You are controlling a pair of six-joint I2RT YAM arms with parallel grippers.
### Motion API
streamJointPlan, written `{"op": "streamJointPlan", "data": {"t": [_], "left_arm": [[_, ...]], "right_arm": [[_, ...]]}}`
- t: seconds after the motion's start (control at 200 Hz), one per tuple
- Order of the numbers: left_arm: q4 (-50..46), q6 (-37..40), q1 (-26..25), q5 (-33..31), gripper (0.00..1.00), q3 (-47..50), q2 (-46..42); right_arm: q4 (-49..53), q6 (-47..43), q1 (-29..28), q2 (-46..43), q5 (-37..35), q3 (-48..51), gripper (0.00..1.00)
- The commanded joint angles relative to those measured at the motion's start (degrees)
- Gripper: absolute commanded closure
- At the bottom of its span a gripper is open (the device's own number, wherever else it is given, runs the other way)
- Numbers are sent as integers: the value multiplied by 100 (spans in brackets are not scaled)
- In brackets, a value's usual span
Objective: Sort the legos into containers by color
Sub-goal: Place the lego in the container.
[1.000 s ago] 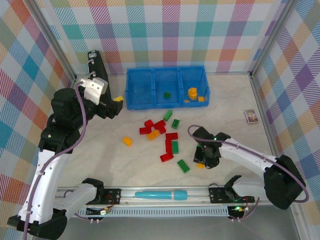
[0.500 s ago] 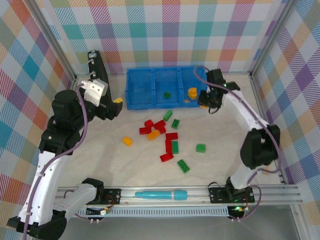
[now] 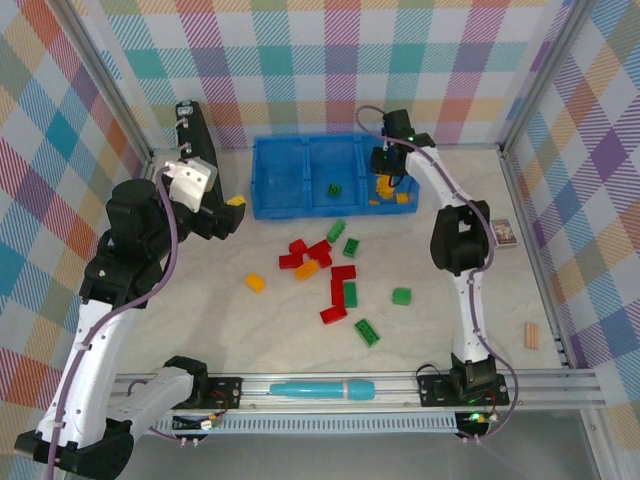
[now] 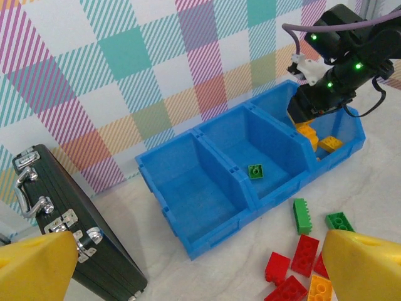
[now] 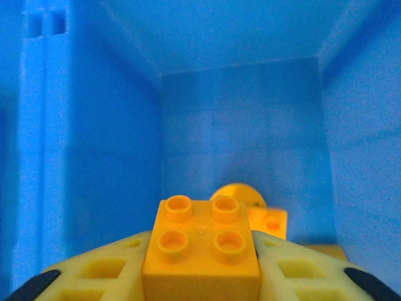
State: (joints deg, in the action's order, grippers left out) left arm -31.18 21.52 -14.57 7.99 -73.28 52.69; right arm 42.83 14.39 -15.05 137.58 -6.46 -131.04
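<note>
Since half a second ago your right pincer [image 5: 202, 285] is reaching deeper over the tray's [image 3: 270, 190] right bin, pinching an orange brick [image 5: 202, 248] above other yellows for release. Your left pincer [image 4: 188, 269] is waiting spread wide. Reds and greens [image 3: 368, 332] are lying on the counter [image 3: 200, 320].

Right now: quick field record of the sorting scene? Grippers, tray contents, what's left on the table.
right gripper: shut on a yellow-orange brick, inside the blue tray's right compartment
left gripper: open, holding nothing, hovering near the black case
middle compartment: one green brick
left compartment: no bricks
right compartment contents: yellow-orange pieces
loose on table: red bricks, green bricks, orange bricks
other items: teal cylinder at the near edge
</note>
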Motion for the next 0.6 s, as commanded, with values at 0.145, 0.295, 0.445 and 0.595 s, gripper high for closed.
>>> {"op": "streamJointPlan", "data": {"t": [0.145,0.295,0.445,0.595], "left_arm": [[112,82,-46,36,0,26,131],[120,81,-46,71,0,30,198],[121,91,-46,27,0,49,198],[156,89,-46,71,0,85,215]], "right_arm": [[339,-115,107,5,-23,-290,53],[306,-130,107,-396,39,157,50],[205,-218,74,-1203,39,941,46],[186,-288,-27,-2227,25,1994,43]]}}
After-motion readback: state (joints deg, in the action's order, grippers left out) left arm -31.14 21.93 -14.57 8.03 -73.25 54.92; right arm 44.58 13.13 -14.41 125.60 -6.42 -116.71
